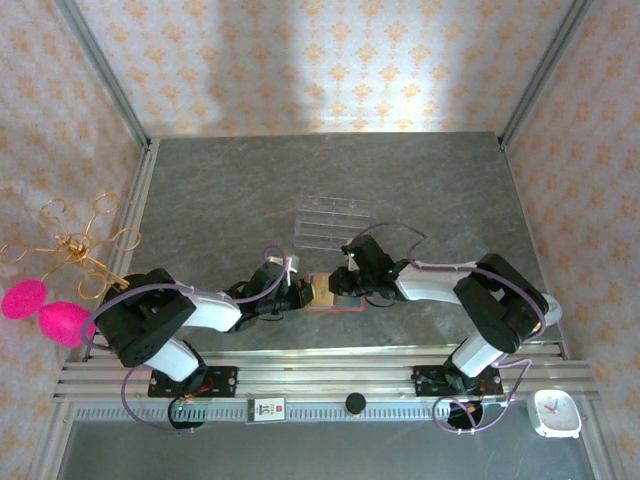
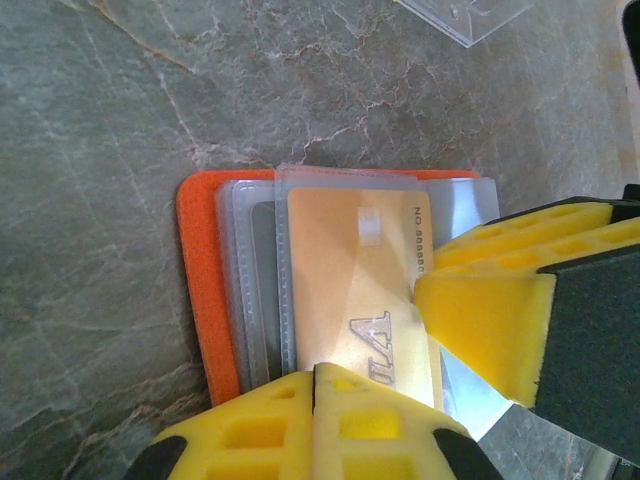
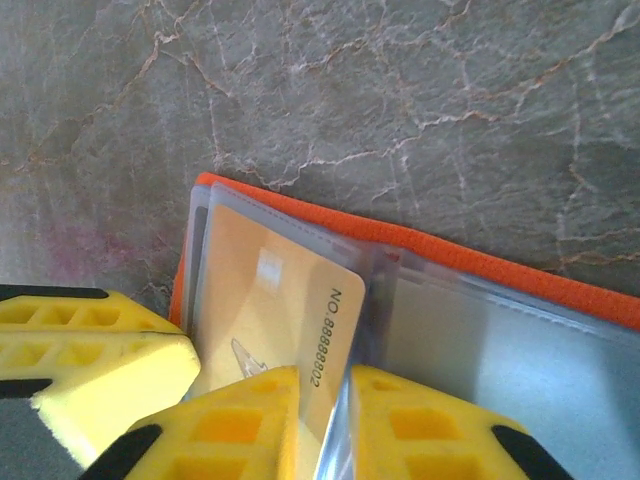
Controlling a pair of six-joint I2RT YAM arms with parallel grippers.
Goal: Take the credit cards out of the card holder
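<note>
Within reach of right gripper [image 3: 325, 390], gold card [image 3: 270, 290]

We see walls [image 1: 330, 60] papered cream with orange motifs, framed by metal posts [image 1: 100, 70]. Below them lies a grey marbled table [image 1: 220, 180] with a metal rail [image 1: 330, 372] along its near edge. Soft light falls on the back wall.

orange-red folding fabric card holder [image 2: 205, 300] lies open and flat. gold rectangular plastic credit card [image 2: 340, 270] rests face up among its clear sleeves, number legible.
</note>
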